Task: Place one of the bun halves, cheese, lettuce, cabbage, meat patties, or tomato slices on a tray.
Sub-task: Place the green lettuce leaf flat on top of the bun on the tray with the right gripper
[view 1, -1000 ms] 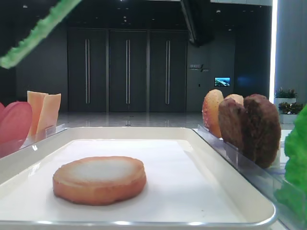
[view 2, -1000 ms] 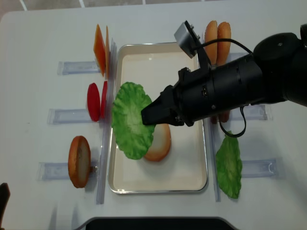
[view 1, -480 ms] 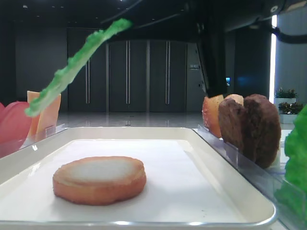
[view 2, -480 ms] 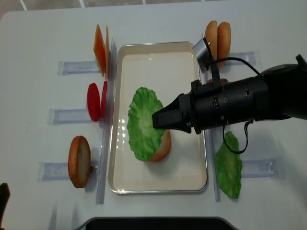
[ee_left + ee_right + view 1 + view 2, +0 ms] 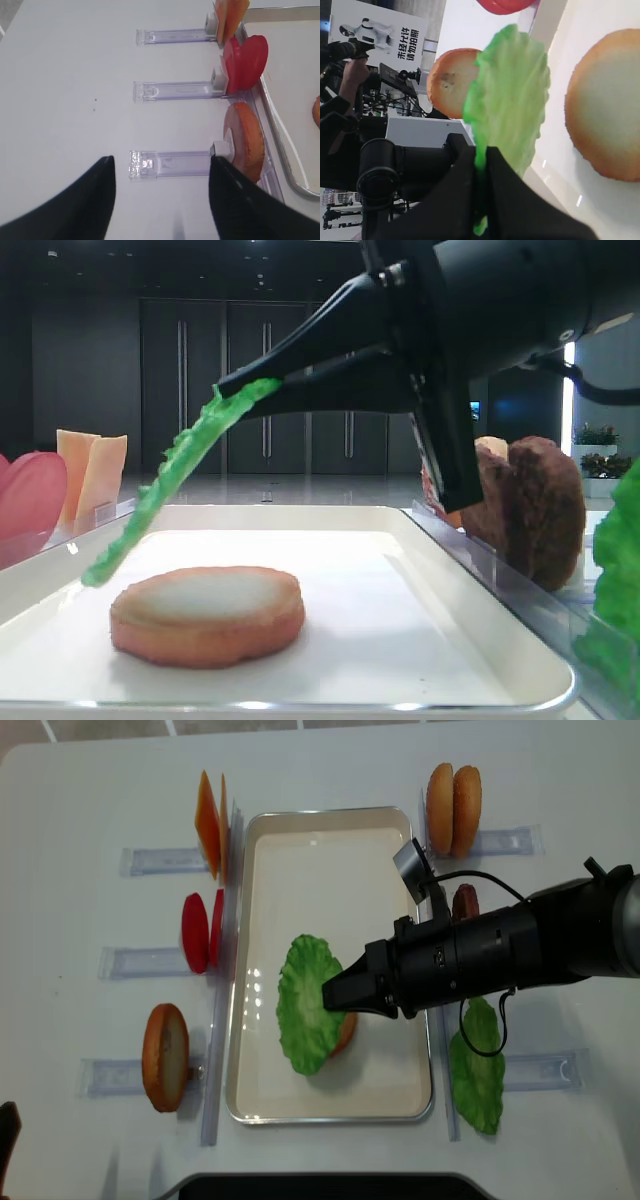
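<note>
White table (image 5: 80, 800) surface. Behind it, a dim hall: dark panelled doors (image 5: 265, 390), glossy floor (image 5: 270, 488). Bright vertical light strip (image 5: 571, 395) at right, potted plants (image 5: 597, 434) beneath

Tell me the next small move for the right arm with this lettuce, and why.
Probably lower a little more, then open. The right gripper is shut on one edge of the lettuce, which hangs tilted above the bun half on the tray. In the low side view its free edge looks just short of the bun, so releasing now might let it flop off-centre.
</note>
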Robot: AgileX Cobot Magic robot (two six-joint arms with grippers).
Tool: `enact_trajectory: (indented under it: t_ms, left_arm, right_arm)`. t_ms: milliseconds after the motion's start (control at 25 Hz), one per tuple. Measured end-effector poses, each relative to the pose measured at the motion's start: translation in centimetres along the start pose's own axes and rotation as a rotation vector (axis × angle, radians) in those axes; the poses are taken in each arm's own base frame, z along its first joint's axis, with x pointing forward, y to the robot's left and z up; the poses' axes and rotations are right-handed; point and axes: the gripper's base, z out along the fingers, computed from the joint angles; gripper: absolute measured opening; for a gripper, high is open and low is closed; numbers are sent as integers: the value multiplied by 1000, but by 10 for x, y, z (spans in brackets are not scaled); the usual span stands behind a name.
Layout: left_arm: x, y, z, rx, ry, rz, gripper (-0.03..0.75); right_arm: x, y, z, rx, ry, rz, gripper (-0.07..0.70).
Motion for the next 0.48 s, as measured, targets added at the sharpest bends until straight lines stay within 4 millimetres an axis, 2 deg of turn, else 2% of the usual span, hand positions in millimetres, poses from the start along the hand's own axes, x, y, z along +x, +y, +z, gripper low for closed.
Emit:
enact_trajectory:
  t_ms: [480]
  left_arm:
    - [0, 0, 0, 0, 0, 0, 454]
  right_arm:
    - [-1, -10, 1, 73, -15, 40, 13]
